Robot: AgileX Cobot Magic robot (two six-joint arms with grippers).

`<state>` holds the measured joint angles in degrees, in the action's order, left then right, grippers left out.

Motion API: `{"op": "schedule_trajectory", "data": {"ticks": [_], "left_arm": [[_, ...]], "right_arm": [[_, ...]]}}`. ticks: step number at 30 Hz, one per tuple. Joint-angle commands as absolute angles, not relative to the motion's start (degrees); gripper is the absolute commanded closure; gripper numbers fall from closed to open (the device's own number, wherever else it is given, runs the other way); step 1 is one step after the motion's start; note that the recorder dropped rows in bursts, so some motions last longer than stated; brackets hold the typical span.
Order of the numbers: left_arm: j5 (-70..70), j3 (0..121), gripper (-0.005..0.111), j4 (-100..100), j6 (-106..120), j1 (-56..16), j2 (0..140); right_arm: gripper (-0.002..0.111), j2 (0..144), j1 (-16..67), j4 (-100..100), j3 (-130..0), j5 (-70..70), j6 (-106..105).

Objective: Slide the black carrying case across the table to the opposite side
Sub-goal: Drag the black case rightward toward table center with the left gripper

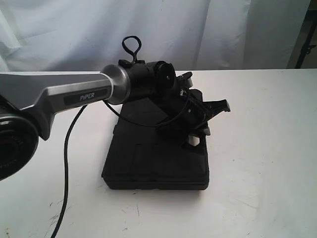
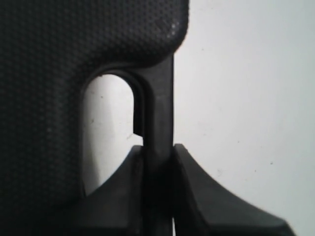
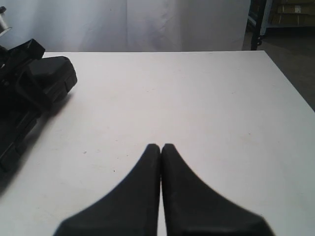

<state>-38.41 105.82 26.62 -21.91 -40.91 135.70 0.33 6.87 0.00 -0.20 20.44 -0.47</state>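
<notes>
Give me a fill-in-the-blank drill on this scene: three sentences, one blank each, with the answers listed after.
1. The left gripper is clamped on the ____ of the black textured plastic carrying case.
2. The right gripper hangs over bare table with its jaws ____, holding nothing.
3. The case lies flat on a wide ____ tabletop.

Missing words: handle; shut; white
</notes>
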Motion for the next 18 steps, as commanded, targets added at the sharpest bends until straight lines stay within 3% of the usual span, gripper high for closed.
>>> {"op": "schedule_trajectory", "data": {"ticks": [1,11,18], "left_arm": [[-30.3,106.9,0.107,32.3,-21.8,-42.3,136.4],[-28.7,106.9,0.103,32.4,-21.8,-42.4,136.9],[-30.3,106.9,0.068,31.1,-21.8,-42.3,136.9]], "right_arm": [[0.108,0.0,6.6,-0.6,0.0,19.6,-0.5],[0.108,0.0,6.6,-0.6,0.0,19.6,-0.5],[0.108,0.0,6.6,-0.6,0.0,19.6,-0.5]]}}
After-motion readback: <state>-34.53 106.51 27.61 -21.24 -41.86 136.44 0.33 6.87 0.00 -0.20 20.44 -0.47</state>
